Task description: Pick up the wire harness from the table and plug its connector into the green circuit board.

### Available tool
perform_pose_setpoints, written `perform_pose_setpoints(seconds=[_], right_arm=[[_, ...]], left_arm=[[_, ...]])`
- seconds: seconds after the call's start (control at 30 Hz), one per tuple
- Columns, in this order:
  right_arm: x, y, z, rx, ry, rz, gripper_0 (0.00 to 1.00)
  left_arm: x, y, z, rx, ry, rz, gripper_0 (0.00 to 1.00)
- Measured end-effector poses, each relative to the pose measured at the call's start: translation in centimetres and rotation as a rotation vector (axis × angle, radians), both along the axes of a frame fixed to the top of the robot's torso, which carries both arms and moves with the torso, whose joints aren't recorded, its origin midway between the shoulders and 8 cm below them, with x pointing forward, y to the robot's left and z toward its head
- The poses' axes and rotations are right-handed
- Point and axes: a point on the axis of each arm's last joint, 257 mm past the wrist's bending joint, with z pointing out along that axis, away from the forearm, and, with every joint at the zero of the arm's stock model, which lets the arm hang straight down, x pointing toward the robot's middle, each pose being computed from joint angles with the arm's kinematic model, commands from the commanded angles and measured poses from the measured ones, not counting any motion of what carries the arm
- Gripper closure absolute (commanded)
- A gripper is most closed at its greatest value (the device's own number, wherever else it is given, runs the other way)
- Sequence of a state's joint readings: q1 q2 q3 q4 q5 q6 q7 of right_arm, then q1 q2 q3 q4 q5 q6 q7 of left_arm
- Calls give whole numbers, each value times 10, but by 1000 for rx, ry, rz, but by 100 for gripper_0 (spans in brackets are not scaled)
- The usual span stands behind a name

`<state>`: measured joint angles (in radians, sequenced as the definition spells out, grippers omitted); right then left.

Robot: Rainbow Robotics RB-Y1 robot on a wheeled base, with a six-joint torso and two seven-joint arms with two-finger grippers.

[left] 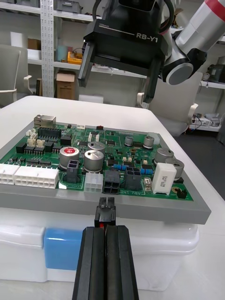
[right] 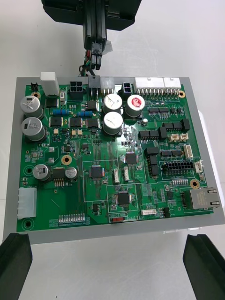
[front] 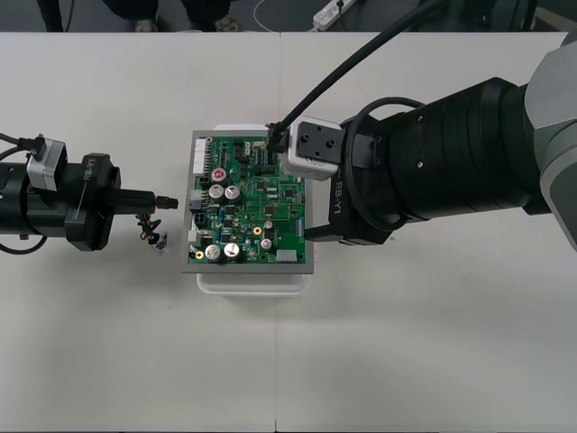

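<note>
The green circuit board [front: 248, 212] sits on a white base [front: 252, 281] in the middle of the table. My left gripper [front: 166, 199] is level, just off the board's left edge, shut on the harness's small black plug [left: 104, 213]. The plug stands a short gap from the board's edge, facing a black socket [left: 111, 180], and is not in the board. The harness wires [front: 147, 225] hang below the fingers, with a small pale piece [front: 160, 242] at their end. My right gripper [front: 303, 191] hovers over the board's right half, open, with its fingers [right: 14, 262] wide apart.
Tall capacitors [right: 112, 123] and white connectors [right: 157, 86] stand up from the board near the plug's edge. The table's far edge [front: 135, 33] runs along the back, with dark floor and cables beyond it.
</note>
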<state>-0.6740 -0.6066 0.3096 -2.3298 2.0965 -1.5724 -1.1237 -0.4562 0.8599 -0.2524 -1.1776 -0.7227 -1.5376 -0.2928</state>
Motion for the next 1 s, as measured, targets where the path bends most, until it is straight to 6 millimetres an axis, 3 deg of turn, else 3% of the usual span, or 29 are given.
perform_pose_setpoints(seconds=[1.0], right_arm=[[4,4,-7,-30,-43,14,6]], left_arm=[[1,-10,0,1,-12,-16,100]])
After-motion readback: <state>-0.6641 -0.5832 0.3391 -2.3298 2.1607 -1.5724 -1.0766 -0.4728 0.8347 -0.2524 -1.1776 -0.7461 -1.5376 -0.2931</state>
